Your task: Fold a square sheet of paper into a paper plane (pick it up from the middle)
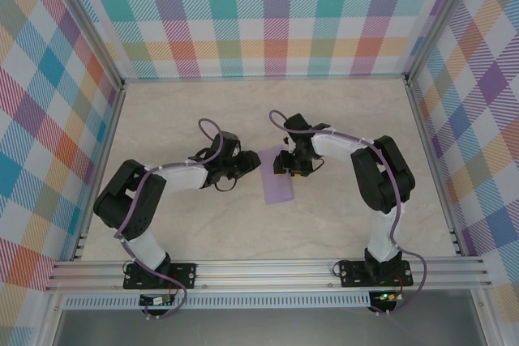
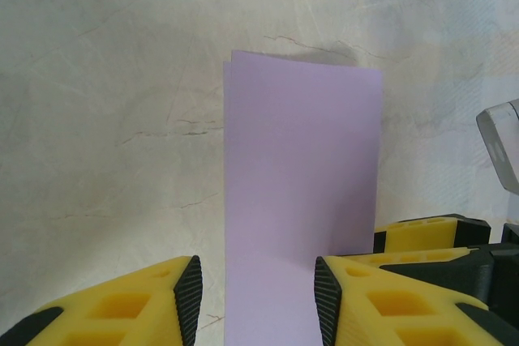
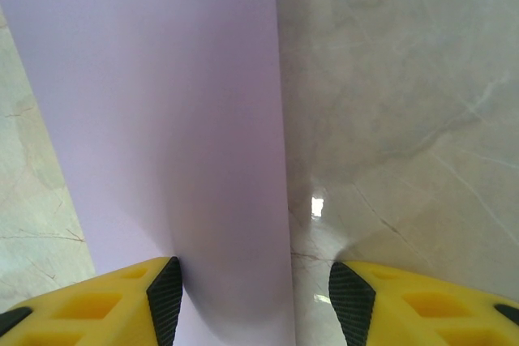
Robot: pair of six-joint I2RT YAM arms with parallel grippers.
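Observation:
The lavender sheet of paper (image 1: 277, 184) lies on the table folded in half, a narrow rectangle between my two arms. From the left, my left gripper (image 1: 247, 165) hovers low at the paper's upper left edge. In the left wrist view the folded paper (image 2: 300, 160) runs away from the open left gripper (image 2: 255, 289), flat under its jaws. My right gripper (image 1: 285, 166) stands over the paper's right long edge, near the middle. In the right wrist view the right gripper (image 3: 258, 293) is open, straddling the long edge of the paper (image 3: 162, 119). No paper plane shape is formed.
The table (image 1: 203, 111) is pale marble-patterned, fenced by plaid walls (image 1: 268, 14) at the back and both sides. An aluminium rail (image 1: 268, 269) carries the arm bases along the near edge. The right gripper's yellow fingers (image 2: 430, 237) show close beside the paper in the left wrist view.

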